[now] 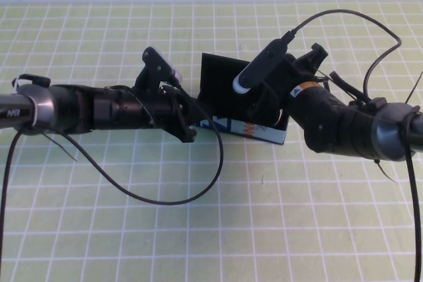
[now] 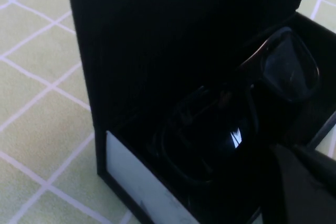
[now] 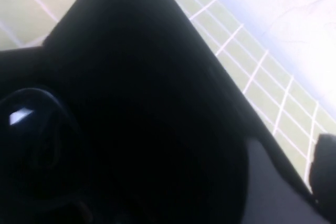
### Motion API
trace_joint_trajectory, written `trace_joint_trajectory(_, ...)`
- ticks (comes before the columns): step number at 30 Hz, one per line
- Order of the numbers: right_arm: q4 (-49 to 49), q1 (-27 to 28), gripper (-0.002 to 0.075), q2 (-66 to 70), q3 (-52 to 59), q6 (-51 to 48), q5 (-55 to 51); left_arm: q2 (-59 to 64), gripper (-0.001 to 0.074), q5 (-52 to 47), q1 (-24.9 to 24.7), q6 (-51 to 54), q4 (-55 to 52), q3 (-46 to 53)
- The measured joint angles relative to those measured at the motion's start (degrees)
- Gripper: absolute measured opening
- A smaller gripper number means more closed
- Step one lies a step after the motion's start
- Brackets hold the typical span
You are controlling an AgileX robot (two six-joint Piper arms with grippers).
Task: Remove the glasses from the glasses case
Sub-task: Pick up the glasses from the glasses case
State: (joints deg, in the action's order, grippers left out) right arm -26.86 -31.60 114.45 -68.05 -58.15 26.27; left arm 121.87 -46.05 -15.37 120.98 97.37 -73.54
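The glasses case point(image 1: 259, 133) stands open at the table's middle, its flat black lid point(image 1: 221, 78) upright and its printed side facing me. The black glasses point(image 2: 290, 70) lie inside it, dark lenses up; the right wrist view shows one lens point(image 3: 31, 125). My left gripper point(image 1: 188, 123) is at the case's left end, right against it. My right gripper point(image 1: 269, 100) reaches over the case's right end from the right. It point(image 3: 307, 174) stands open, with the lid's edge point(image 3: 210, 85) running between its two fingers. In the high view both arms hide the glasses.
A green mat with a white grid point(image 1: 198, 229) covers the table. A black cable point(image 1: 165, 201) loops onto the mat in front of the left arm. More cable point(image 1: 370, 28) arcs above the right arm. A white wall borders the far edge.
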Motion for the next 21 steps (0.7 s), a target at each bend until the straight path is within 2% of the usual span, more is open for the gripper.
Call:
trace_joint_trajectory(10, -0.89, 0.00, 0.0165, 1.09, -0.10, -0.21, 3.37, 0.59, -0.0004, 0.03, 0.00, -0.42, 0.81, -0.26)
trace_joint_trajectory(16, -4.93, -0.11, 0.0213, -0.63, 0.02, -0.21, 1.72, 1.14, -0.0004, -0.45, 0.00, -2.21, 1.36, -0.52)
trace_joint_trajectory(21, -7.06, 0.01, 0.0223, -4.71, 0.02, -0.21, -3.12, 1.14, -0.0004, -0.57, 0.00, -2.49, 1.36, -0.52)
